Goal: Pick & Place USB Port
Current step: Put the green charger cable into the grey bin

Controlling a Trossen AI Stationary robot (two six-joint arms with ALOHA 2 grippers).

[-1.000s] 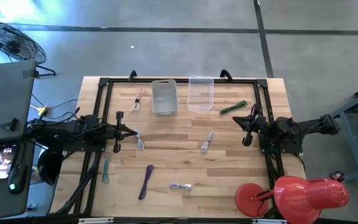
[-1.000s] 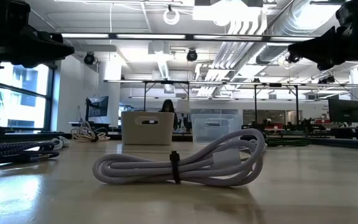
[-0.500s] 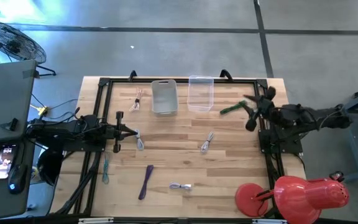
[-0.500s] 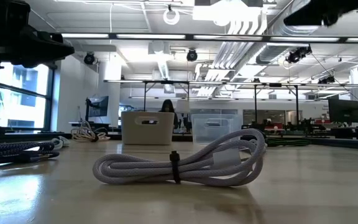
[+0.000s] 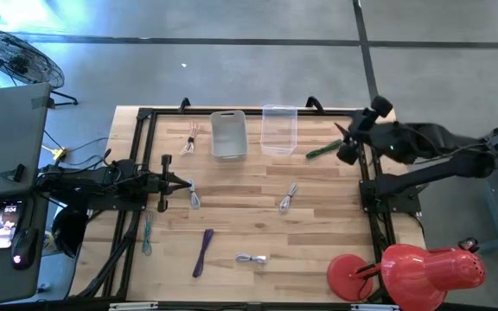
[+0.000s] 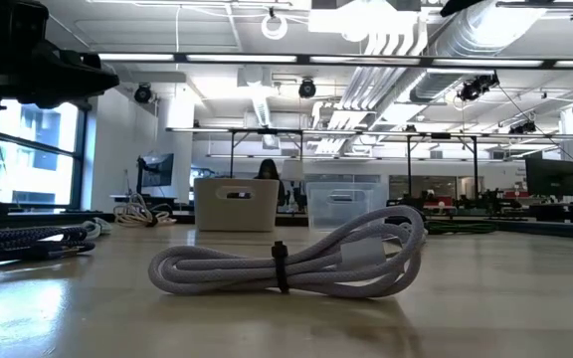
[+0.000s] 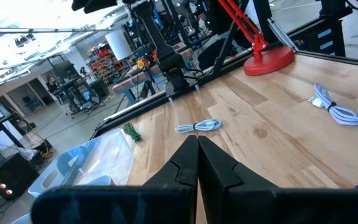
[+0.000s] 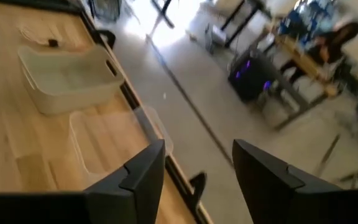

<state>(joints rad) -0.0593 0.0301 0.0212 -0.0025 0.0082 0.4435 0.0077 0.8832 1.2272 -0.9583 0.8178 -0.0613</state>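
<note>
Several bundled USB cables lie flat on the wooden table: a green one [image 5: 324, 149] at the far right, a pale one [image 5: 289, 196] in the middle, a white one [image 5: 252, 258] near the front [image 6: 286, 264], a purple one [image 5: 203, 251]. My right gripper [image 5: 346, 142] hangs open high above the table's far right, just past the green bundle, its fingers [image 8: 143, 175] spread with nothing between them. My left gripper [image 5: 182, 182] waits shut [image 7: 197, 155] at the table's left, above another small bundle [image 5: 194, 197].
A grey bin [image 5: 228, 134] and a clear bin [image 5: 278, 130] stand side by side at the far edge. A red lamp [image 5: 405, 269] sits at the near right corner. A black frame [image 5: 145, 117] runs along the table's sides. Bare wood lies between the bundles.
My right gripper has risen and swung toward the table's far edge, from beside the right frame rail to above the green bundle, turning as it went. Its fingers have opened. The cables and my left arm have kept still.
</note>
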